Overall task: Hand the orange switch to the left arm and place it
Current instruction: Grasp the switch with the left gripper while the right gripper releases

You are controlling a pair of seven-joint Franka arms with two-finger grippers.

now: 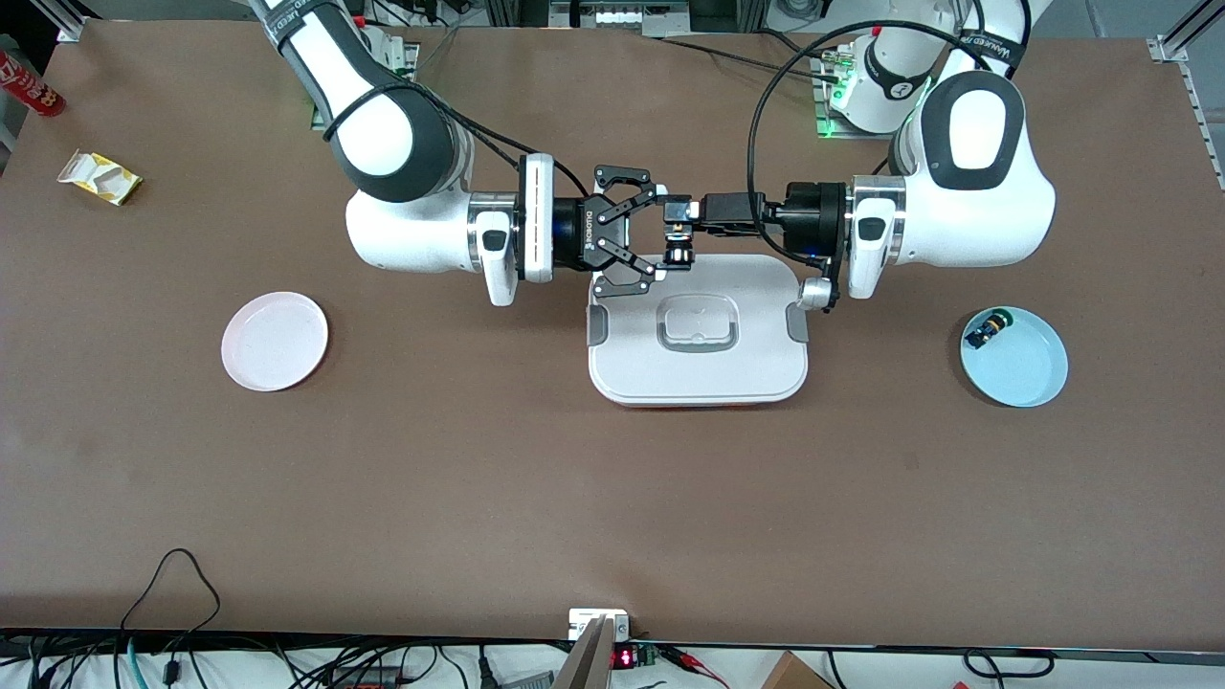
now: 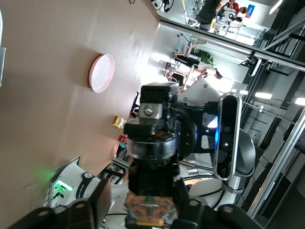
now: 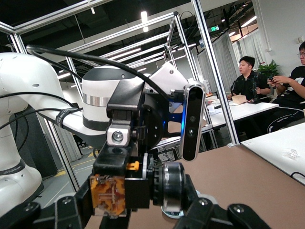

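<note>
In the front view both arms meet above the edge of the white box (image 1: pixel 699 330) that lies nearest the robots' bases. The right hand is clamped on the orange switch (image 1: pixel 679 251), and the left hand, still open, is closing just beside it. The wrist views show what the front view cannot: the switch's orange-tan body (image 3: pixel 108 194) seen end-on between the right hand's fingers, which are holding it. Also on the tabletop (image 1: pixel 478 478) are a pink plate (image 1: pixel 275 341) toward the right arm's end and a blue plate (image 1: pixel 1029 368) holding a small dark switch (image 1: pixel 988 330) toward the left arm's end.
</note>
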